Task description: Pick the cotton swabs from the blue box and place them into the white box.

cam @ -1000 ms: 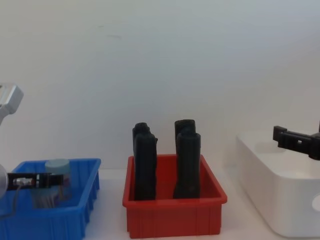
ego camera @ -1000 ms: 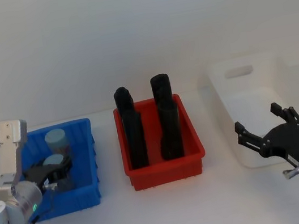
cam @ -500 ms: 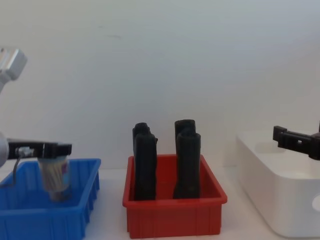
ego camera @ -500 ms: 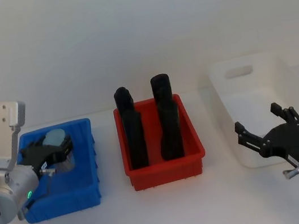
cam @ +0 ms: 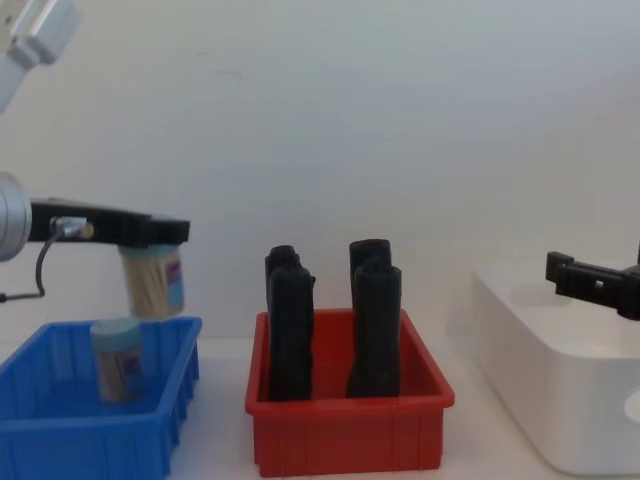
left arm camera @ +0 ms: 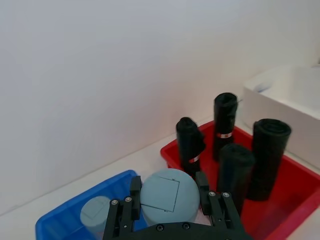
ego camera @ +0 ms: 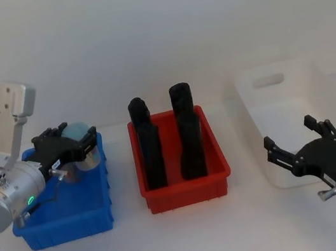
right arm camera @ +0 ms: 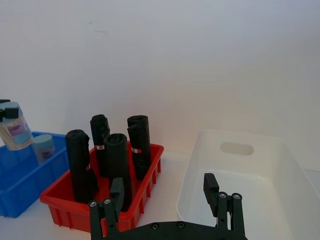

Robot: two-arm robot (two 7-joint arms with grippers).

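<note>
The left gripper [cam: 150, 232] hangs over the right end of the blue box [cam: 90, 445], pinched onto the lid end of the held tub [cam: 153, 282] of cotton swabs. This tub tilts slightly, its base about level with the box's rim and free of the walls. Open air lies between it and the black objects to its right. Inside the blue box a second tub [cam: 117, 358] stands upright on the floor. A bare strip of table [ego camera: 131, 234] separates the blue box from the red bin [ego camera: 186, 194], in which four tall black objects [ego camera: 149, 145] stand upright. Another gap lies before the white box [ego camera: 277, 81], whose inside looks bare. The right gripper [ego camera: 288, 132] hovers by the white box's near end, fingers spread wide and holding nothing
</note>
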